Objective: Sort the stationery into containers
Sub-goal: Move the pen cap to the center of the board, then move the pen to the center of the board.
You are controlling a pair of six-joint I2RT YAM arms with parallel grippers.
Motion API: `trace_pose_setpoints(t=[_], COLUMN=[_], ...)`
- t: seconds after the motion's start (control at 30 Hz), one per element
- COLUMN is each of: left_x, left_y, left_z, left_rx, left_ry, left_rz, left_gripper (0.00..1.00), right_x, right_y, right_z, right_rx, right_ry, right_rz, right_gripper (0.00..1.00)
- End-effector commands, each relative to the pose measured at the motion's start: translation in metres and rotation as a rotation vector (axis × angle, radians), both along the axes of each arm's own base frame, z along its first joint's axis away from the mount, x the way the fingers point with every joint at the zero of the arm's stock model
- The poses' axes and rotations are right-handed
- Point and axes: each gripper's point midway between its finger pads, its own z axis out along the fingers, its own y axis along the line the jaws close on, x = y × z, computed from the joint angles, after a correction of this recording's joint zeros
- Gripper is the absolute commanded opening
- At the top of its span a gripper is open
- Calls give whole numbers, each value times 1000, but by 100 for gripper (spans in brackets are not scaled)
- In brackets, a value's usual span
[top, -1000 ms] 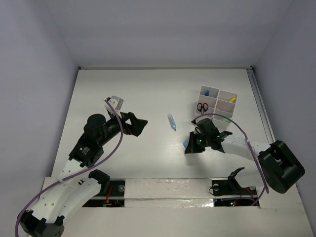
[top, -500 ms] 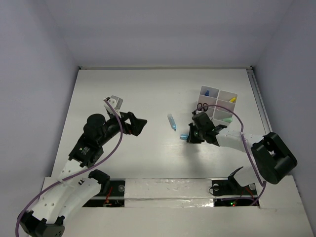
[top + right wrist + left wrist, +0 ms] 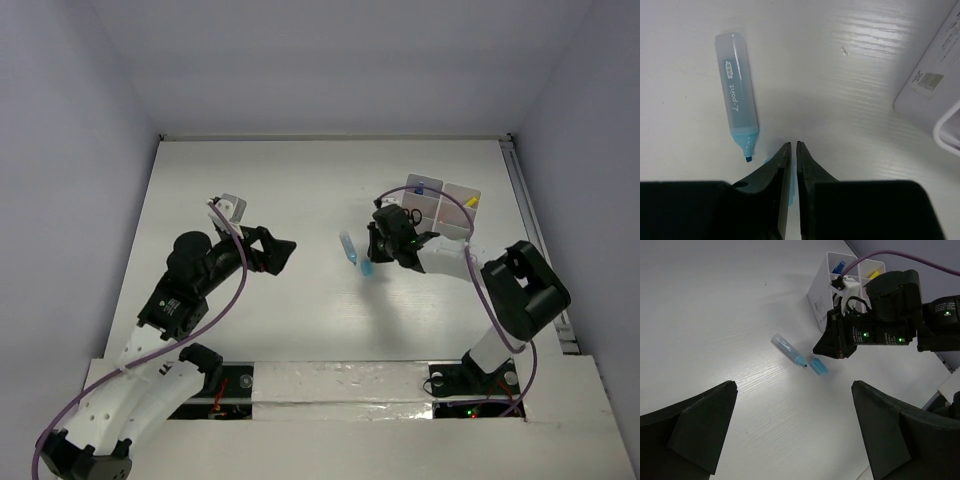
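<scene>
An uncapped light-blue highlighter [image 3: 347, 246] [image 3: 787, 349] [image 3: 737, 85] lies on the white table left of the containers. Its blue cap [image 3: 366, 267] [image 3: 818, 365] [image 3: 767, 160] lies by its tip. My right gripper [image 3: 373, 257] [image 3: 790, 145] hangs just over the cap, jaws only a slit apart, and the cap shows beneath them, not between them. The white divided containers [image 3: 443, 200] [image 3: 820, 295] [image 3: 930, 85] hold black-handled scissors [image 3: 412, 214], a blue piece [image 3: 420, 187] and a yellow piece [image 3: 471, 202]. My left gripper [image 3: 285, 250] [image 3: 794, 385] is wide open and empty, left of the highlighter.
A purple cable [image 3: 450, 215] arcs from the right wrist across the containers. A metal rail [image 3: 525, 210] runs along the table's right edge. Grey walls enclose the table on three sides.
The right gripper has swung away from the table's near edge towards the highlighter, bringing the blue cap along. Its jaws went from shut to a slit apart. The left arm stayed put.
</scene>
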Motion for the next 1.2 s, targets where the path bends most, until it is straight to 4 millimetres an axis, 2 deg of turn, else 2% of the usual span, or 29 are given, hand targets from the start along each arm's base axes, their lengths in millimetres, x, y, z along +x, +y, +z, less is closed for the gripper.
trace_pose_setpoints(t=[0.0,0.13,0.2,0.27,0.4,0.57,0.67,0.77,1.0,1.1,1.17], left_x=[4,5,4,4,3,5,5,6,6,6,6], left_y=[3,1,0,0,1,2,1,1,0,1,2], left_z=[16,17,16,15,15,13,12,11,10,11,11], left_rx=[-13,-21,-24,-25,-27,-27,-28,-25,-22,-21,-20], left_ry=[-60,-58,-55,-54,-52,-45,-40,-35,-34,-36,-37], left_rz=[9,-7,-14,-14,-12,-4,-11,-11,-13,-9,-4], left_gripper=[99,99,99,99,99,99,99,99,99,99,99], right_x=[0,-12,-18,-20,-26,-26,-26,-23,-9,4,16], right_y=[0,4,11,15,24,24,25,24,27,37,46], right_z=[25,37,42,42,32,14,10,11,31,39,38], right_rx=[10,50,77,85,90,57,51,43,32,47,42], right_ry=[-52,-36,-20,-3,61,111,125,119,66,34,34], right_rz=[17,58,100,125,179,182,189,180,185,199,216], right_gripper=[21,33,45,47,49,49,49,49,51,55,55])
